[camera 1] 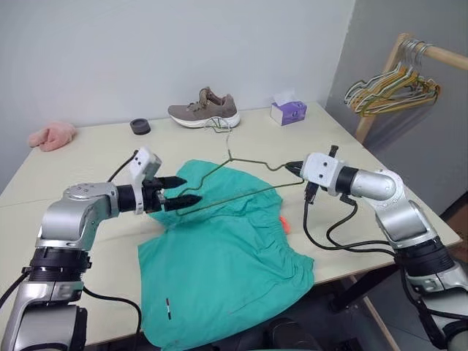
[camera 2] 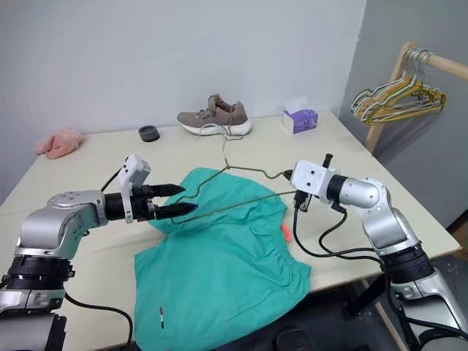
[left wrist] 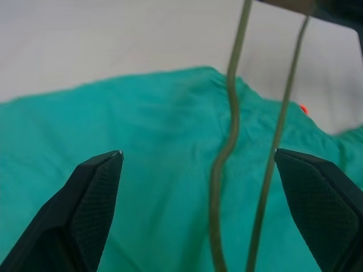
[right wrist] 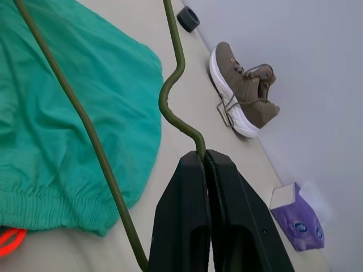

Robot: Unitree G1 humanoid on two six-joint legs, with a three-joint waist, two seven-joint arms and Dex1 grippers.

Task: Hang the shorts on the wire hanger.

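Between open left fingers (left wrist: 91,198): wire hanger (left wrist: 227,147)

Teal-green fabric shorts (camera 1: 219,270) lie on the desk (camera 1: 88,161) front, thin olive-grey wire hanger (camera 1: 241,191) above them between both pincers; brown lace-up shoe (camera 1: 204,109) behind, purple tissue box (camera 1: 288,111) to its right.

Beige table (camera 1: 88,157) against pale grey wall (camera 1: 146,44); wooden rack (camera 1: 387,69)
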